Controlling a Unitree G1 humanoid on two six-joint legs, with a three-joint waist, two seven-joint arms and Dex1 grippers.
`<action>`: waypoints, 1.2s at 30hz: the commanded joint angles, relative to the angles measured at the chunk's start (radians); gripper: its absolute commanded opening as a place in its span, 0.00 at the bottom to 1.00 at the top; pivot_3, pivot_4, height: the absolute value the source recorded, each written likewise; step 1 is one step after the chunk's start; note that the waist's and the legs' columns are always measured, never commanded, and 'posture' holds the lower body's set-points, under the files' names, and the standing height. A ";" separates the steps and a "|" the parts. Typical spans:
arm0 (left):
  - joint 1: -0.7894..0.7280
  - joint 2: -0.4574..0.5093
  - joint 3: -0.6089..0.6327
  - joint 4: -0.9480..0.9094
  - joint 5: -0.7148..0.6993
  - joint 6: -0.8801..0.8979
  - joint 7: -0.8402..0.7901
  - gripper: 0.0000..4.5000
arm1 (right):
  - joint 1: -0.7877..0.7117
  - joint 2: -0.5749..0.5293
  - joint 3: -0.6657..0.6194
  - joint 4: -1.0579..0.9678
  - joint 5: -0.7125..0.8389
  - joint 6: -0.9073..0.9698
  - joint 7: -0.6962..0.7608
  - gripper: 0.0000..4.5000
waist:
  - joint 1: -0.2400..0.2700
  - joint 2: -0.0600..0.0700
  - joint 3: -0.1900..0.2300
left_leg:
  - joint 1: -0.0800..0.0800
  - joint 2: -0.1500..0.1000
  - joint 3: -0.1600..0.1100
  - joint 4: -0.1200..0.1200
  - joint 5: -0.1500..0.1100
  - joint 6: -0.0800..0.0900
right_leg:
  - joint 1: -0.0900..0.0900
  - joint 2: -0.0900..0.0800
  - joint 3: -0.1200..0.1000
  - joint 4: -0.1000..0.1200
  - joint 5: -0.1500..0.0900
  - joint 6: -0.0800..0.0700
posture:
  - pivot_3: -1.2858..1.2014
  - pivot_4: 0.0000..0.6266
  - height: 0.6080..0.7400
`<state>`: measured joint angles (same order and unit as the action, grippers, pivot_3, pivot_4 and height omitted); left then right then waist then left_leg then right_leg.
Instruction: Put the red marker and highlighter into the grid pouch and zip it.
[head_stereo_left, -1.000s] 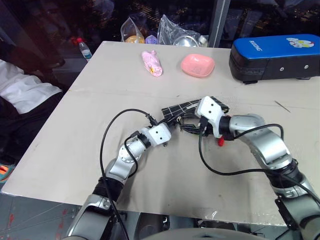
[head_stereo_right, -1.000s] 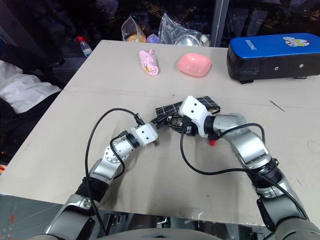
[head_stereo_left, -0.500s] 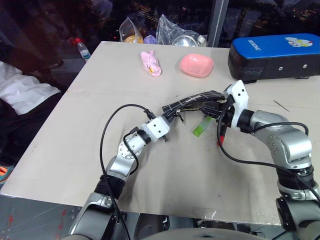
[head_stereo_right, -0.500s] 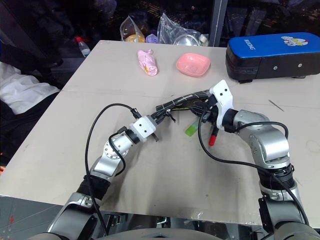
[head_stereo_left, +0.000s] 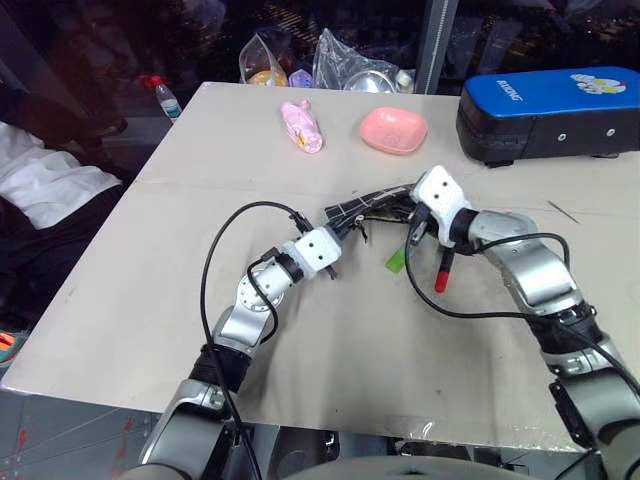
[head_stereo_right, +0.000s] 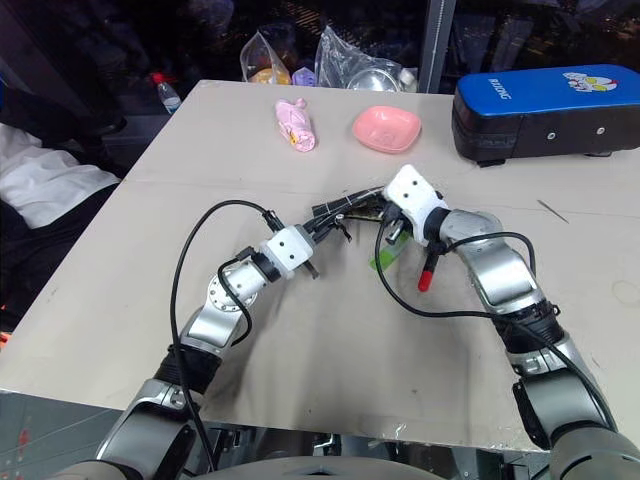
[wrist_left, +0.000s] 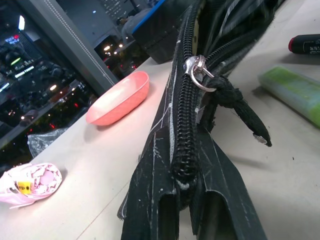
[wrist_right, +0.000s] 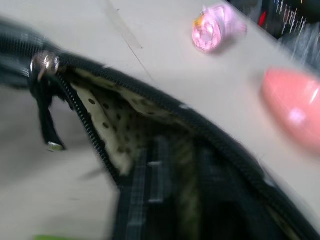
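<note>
Beige laminate, your table (head_stereo_left: 150, 260) carried everything; at its far right corner sat the big blue hard case (head_stereo_left: 548, 112), and further left along the far side a pink dish (head_stereo_left: 395, 130) and a pink wrapped packet (head_stereo_left: 304, 126).

Between your two arms the grid pouch (head_stereo_left: 372, 206) hung stretched and lifted off the table, held by its ends; the zipper stood open, its dotted cream lining (wrist_right: 125, 127) showing, and the metal zipper pull (wrist_left: 199, 75) with a black tab dangled near the left end.

Your left gripper (head_stereo_left: 338, 240) had its fingers pressed together on the pouch's left end; your right gripper (head_stereo_left: 412, 212) was at the pouch's right end, over the open mouth, but you could not tell from these views how its fingers stood.

The red marker (head_stereo_left: 441, 271) lay on the table just beside your right wrist, red cap end towards you, outside the pouch; the highlighter (head_stereo_left: 397, 262) lay on the table under the raised pouch, just left of the marker, also outside.
</note>
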<state>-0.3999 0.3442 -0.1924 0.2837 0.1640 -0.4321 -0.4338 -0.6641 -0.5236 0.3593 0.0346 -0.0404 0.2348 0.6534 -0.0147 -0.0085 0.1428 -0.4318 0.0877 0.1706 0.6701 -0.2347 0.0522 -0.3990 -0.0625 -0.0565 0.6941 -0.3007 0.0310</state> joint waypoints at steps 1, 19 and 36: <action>-0.010 0.011 0.003 -0.060 0.003 0.006 -0.007 0.00 | -0.049 -0.069 0.059 0.095 -0.166 -0.285 0.008 0.65 | 0.001 0.000 0.000 | 0.000 0.000 0.000 0.000 0.000 0.000 | 0.000 0.000 0.000 0.000 0.000 0.000 | 0.52 0.24 0.89; -0.022 0.019 0.049 -0.095 -0.013 0.091 0.012 0.00 | 0.243 0.017 -0.311 -0.359 0.196 0.158 -0.017 0.98 | 0.007 -0.001 0.001 | -0.001 0.001 0.005 0.000 0.000 0.000 | -0.003 0.000 0.004 0.001 0.000 0.000 | 0.52 0.24 0.89; -0.048 0.002 0.047 -0.095 -0.002 0.165 0.016 0.00 | 0.580 0.249 -0.339 -0.601 0.181 0.657 -0.421 0.98 | 0.002 -0.001 0.001 | -0.001 0.001 0.003 -0.001 0.000 0.000 | -0.003 0.001 0.004 0.001 0.000 0.000 | 0.52 0.24 0.89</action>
<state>-0.4288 0.3454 -0.1615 0.2333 0.1639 -0.2781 -0.4303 -0.0893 -0.2845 0.0059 -0.5346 0.1550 0.8848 0.2594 -0.0124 -0.0099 0.1437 -0.4325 0.0882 0.1733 0.6695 -0.2346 0.0520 -0.4021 -0.0612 -0.0525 0.6953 -0.3007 0.0311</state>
